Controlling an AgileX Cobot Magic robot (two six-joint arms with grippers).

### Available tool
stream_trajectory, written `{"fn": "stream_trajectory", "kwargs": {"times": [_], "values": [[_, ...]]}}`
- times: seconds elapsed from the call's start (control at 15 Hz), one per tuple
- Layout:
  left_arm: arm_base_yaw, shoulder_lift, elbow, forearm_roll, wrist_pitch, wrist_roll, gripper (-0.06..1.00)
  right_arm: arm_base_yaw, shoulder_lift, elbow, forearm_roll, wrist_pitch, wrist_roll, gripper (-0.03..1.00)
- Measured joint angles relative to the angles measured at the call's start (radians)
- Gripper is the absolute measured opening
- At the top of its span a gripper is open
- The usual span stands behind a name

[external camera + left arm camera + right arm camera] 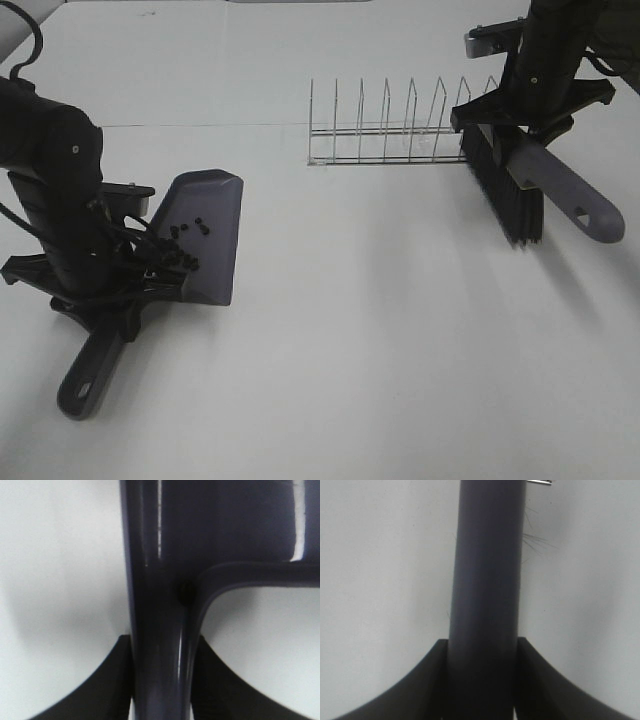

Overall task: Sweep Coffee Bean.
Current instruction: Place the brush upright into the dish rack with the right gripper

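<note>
The grey dustpan lies on the white table at the left, with the coffee beans clustered inside it near its rear. My left gripper is shut on the dustpan's handle; one bean shows by the handle's root in the left wrist view. My right gripper is shut on the grey handle of the brush and holds it at the right, black bristles pointing down toward the table, far from the dustpan.
A wire dish rack stands at the back centre, just left of the brush. The table's far edge runs along the top.
</note>
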Motion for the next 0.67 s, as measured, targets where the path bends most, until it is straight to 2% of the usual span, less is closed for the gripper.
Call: {"fn": "stream_trajectory", "kwargs": {"times": [0.67], "values": [[0.0,0.0,0.0,0.0,0.0,0.0,0.26,-0.002,0.179,-0.319,-0.047,0.012,0.022,0.36]]}}
